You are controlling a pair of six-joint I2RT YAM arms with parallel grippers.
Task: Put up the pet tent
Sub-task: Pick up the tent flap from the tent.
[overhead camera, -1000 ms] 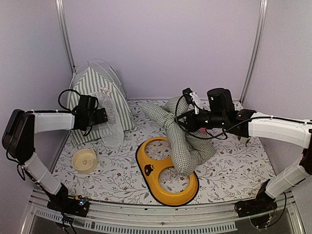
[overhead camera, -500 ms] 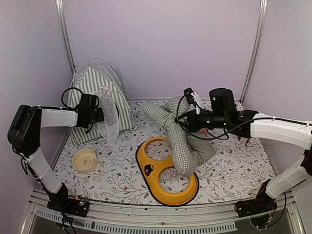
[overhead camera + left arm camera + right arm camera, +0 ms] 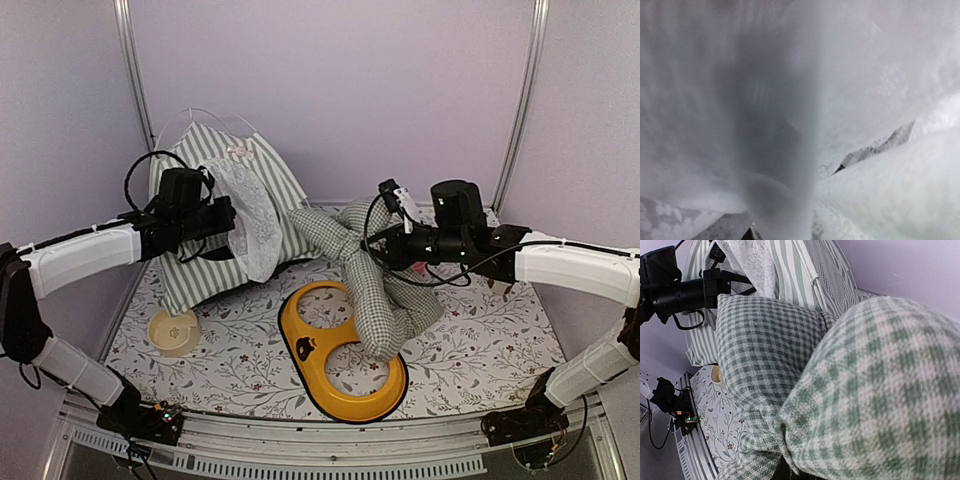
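Mat (image 3: 480, 340), floral print, covers the table floor. Pet tent (image 3: 205, 270) at back left by the wall, green-and-white stripes, tilted, its near edge hanging over the mat; a thin white pole (image 3: 200, 112) arcs above its peak. Right wrist view shows the striped side (image 3: 790, 275) and the grey mesh window (image 3: 825, 265).

Cushion (image 3: 375, 300), green check, sprawls mid-table in twisted lobes, one lobe lying across the right side of the yellow two-hole feeder tray (image 3: 340, 343). Door flap (image 3: 255, 225), white mesh, hangs off the tent front and fills the left wrist view (image 3: 865, 100).

Cream bowl (image 3: 173, 331) just beside the tent's lower corner, front left.

Left gripper (image 3: 222, 218) is at the tent front, jaws pressed together on the door flap. Right gripper (image 3: 385, 252) is against the cushion's upper lobe, jaws nearly together, pinching a fold of the checked fabric (image 3: 765, 350); fingertips hidden by cloth.
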